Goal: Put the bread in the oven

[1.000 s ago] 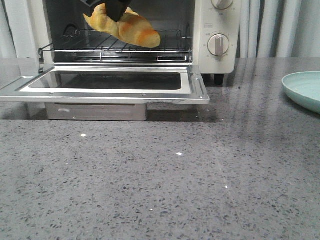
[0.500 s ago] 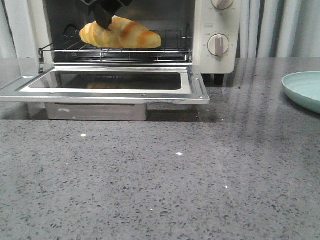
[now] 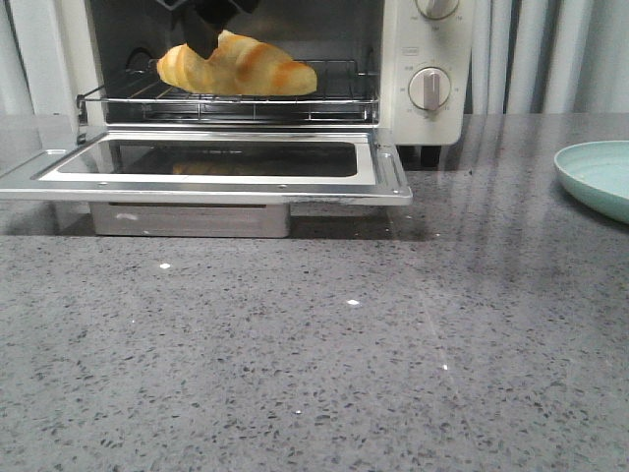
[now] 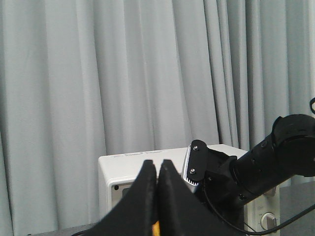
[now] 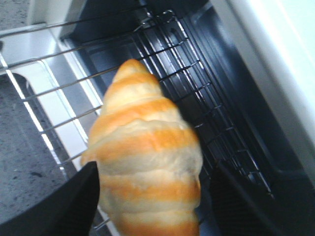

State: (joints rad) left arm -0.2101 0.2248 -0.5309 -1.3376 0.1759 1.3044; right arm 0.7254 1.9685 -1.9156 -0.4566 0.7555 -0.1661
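Observation:
The bread (image 3: 241, 67), a golden-brown ridged roll, lies level on the wire rack (image 3: 324, 98) inside the cream-white oven (image 3: 428, 59). The oven's glass door (image 3: 216, 162) is folded down flat. My right gripper (image 3: 206, 34) reaches into the oven from above, over the roll's left part. In the right wrist view the bread (image 5: 145, 152) sits between the spread fingers of the right gripper (image 5: 155, 169), with a dark gap beside one finger. My left gripper (image 4: 157, 164) is shut, held high off to the side of the oven (image 4: 123, 169), and does not show in the front view.
A pale green plate (image 3: 600, 177) sits at the table's right edge. The open door juts out over the grey speckled table (image 3: 314, 354). Round knobs (image 3: 428, 87) are on the oven's right panel. Grey curtains hang behind.
A second ago the bread hung tilted above the rack in the right gripper. It came down and now lies level on the rack. Almost nothing has moved in the last half second.

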